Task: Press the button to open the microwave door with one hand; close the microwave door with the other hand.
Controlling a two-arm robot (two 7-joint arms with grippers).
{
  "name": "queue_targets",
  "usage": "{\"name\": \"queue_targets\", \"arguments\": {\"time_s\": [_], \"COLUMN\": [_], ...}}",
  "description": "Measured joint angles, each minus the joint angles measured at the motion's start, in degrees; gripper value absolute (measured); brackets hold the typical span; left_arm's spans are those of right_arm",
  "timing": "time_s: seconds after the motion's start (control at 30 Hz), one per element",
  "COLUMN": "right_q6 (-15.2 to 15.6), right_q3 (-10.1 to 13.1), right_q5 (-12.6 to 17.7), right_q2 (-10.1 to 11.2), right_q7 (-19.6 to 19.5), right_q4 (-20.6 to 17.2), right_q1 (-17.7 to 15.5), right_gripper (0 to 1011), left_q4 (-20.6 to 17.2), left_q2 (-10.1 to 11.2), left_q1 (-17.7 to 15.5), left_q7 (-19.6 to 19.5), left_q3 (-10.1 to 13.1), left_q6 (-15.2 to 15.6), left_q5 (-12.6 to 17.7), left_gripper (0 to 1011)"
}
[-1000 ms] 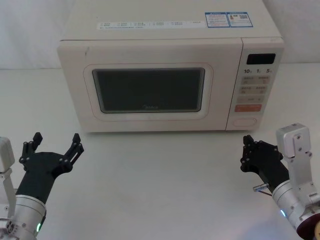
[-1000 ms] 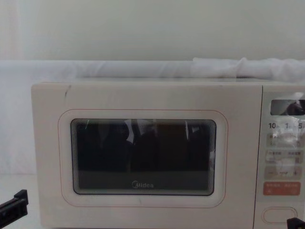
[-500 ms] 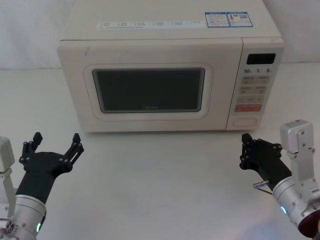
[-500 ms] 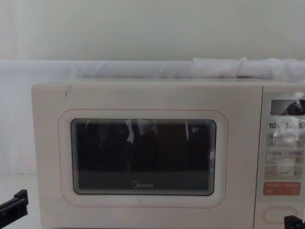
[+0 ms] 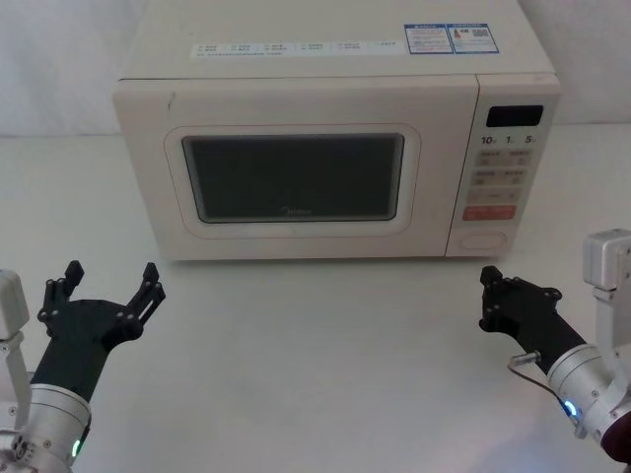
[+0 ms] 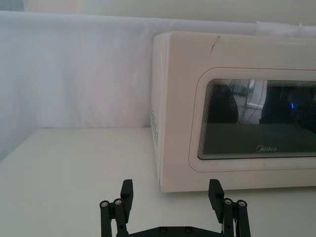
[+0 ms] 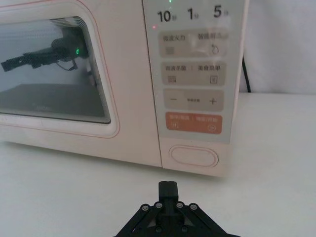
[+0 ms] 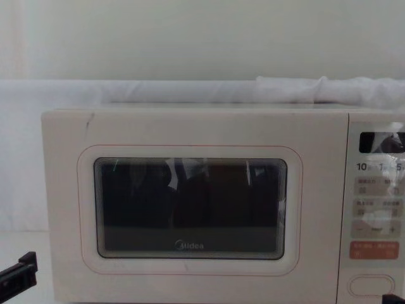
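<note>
Right gripper (image 5: pixel 484 297) closed, button (image 7: pixel 193 156) horizontal

Left gripper (image 5: pixel 108 281) low at left, fingers spread; right gripper (image 5: pixel 485 296) low at right, fingers together.

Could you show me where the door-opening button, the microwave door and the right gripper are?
button (image 7: pixel 193 156): right wrist view, middle of the pill-shaped key.
microwave door (image 5: pixel 296 177): head view, middle of the dark window.
right gripper (image 5: pixel 490 297): head view, at its closed fingers.
</note>
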Motion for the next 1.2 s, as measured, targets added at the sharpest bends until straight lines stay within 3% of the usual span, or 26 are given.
{"name": "queue_targets", "arguments": {"time_s": [0.23,0.67,1.2], "right_q6": [-0.93,-4.89,-3.45], "right_q3": [-0.44,-1.59,-1.87], "right_q5": [1.69,1.19,0.69], "right_q2": [0.54,0.8,1.51], "right_q7": [0.13,-1.7,-1.75], "right_q4": [2.43,6.04,8.9], "right_q1": [0.85,3.13,6.8], "right_gripper": [0,0,0], "left_q4": [0.0,0.0,0.0], "left_q2": [0.0,0.0,0.0], "left_q1": [0.0,0.0,0.0], "left_q7": [0.0,0.0,0.0], "left_q3": [0.0,0.0,0.0], "left_q6": [0.0,0.0,0.0], "left_q5": [0.0,0.0,0.0], "left_gripper": [1001,1001,1001]}}
